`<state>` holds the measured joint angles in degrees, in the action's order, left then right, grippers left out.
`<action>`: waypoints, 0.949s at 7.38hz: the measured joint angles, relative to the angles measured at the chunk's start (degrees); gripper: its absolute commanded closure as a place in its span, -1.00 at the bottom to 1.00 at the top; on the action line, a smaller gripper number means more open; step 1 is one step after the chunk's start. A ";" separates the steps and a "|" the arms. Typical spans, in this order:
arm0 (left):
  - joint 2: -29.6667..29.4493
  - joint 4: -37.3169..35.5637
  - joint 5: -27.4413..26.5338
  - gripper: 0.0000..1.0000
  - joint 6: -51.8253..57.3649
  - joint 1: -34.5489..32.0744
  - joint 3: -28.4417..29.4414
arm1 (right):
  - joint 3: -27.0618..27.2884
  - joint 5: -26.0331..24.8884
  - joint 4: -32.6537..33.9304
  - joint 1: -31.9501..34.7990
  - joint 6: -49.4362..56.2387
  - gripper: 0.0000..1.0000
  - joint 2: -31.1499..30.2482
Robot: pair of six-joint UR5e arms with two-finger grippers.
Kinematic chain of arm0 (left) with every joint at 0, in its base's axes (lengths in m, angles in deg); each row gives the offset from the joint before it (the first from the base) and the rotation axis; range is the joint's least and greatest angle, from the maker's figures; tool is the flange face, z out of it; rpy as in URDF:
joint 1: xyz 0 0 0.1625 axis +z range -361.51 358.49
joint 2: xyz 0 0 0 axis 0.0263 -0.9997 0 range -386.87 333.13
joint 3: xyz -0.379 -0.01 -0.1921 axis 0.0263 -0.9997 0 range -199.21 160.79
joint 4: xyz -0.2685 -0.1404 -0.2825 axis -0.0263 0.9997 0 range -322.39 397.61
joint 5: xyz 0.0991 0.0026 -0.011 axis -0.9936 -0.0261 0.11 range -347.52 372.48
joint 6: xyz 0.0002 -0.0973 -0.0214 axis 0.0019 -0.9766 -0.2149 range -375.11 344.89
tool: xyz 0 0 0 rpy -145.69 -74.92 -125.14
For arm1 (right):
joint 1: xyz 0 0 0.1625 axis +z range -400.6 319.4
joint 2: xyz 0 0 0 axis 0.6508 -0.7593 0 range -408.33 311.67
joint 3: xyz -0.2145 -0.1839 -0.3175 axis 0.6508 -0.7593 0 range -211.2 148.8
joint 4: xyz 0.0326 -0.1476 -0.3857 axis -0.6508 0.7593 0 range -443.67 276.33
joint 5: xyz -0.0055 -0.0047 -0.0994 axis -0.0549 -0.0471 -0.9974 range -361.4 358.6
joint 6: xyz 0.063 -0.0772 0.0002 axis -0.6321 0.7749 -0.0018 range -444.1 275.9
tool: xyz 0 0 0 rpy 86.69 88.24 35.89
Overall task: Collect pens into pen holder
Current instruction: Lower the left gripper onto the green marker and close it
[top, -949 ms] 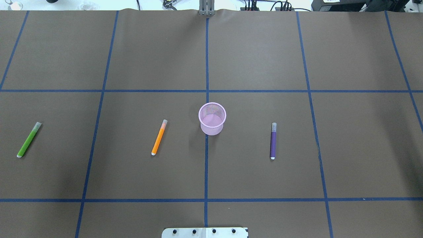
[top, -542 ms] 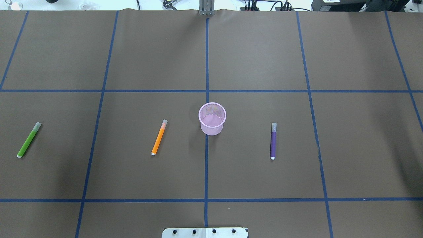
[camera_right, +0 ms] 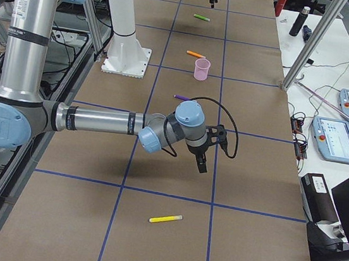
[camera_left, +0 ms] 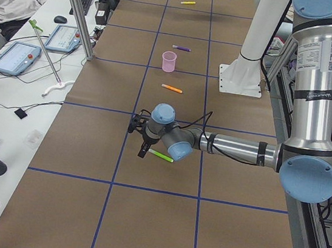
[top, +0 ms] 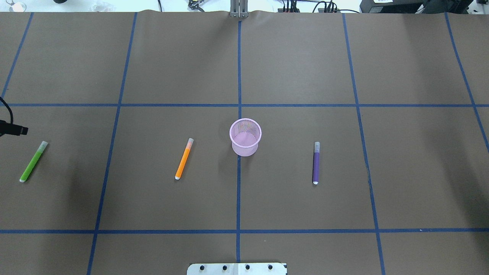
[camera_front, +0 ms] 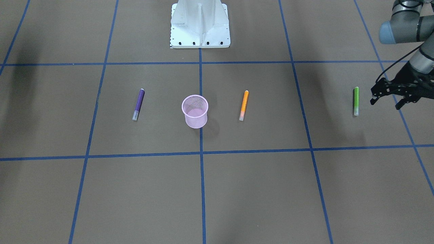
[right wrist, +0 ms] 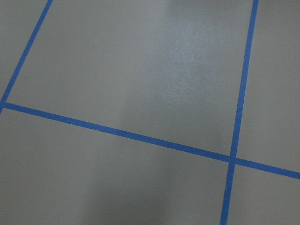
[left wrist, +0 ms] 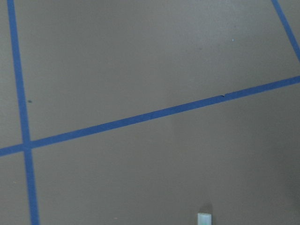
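The pen holder [top: 245, 150] is light pink, with a mesh of tiny holes. The green pen [top: 33, 161], orange pen [top: 183, 159] and purple pen [top: 316, 163] have pale caps. The yellow pen [camera_right: 165, 219] is bright. The table [top: 298, 65] is brown with blue lines making squares.

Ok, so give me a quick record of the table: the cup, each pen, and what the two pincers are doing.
cup: pink mesh cup, upright at mid table, no pens inside
green pen: lying flat, far on the robot's left
orange pen: lying flat, just left of the cup
purple pen: lying flat, right of the cup
yellow pen: lying flat, far on the robot's right
left pincer: open, beside the green pen, holding nothing
right pincer: between purple and yellow pens; open
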<state>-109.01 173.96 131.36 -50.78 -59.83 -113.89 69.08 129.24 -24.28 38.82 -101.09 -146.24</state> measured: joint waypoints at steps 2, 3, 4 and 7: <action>0.05 0.98 -3.39 -0.29 -1.55 5.77 0.80 | 0.01 -0.03 -0.43 -0.05 -0.05 -0.99 0.00; 0.05 1.07 -3.74 -0.19 -1.64 6.90 0.93 | 0.01 -0.04 -0.53 -0.05 -0.05 -0.99 0.00; 0.00 1.08 -3.79 -0.11 -1.67 7.41 1.01 | 0.00 -0.04 -0.57 -0.05 -0.05 -0.99 0.00; -1.06 1.10 -3.37 0.02 -1.66 7.68 2.46 | -0.07 -0.04 -0.59 -0.06 -0.06 -0.99 0.00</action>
<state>-110.08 175.06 127.99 -52.44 -52.15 -111.43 69.01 129.20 -24.87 38.76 -101.15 -146.24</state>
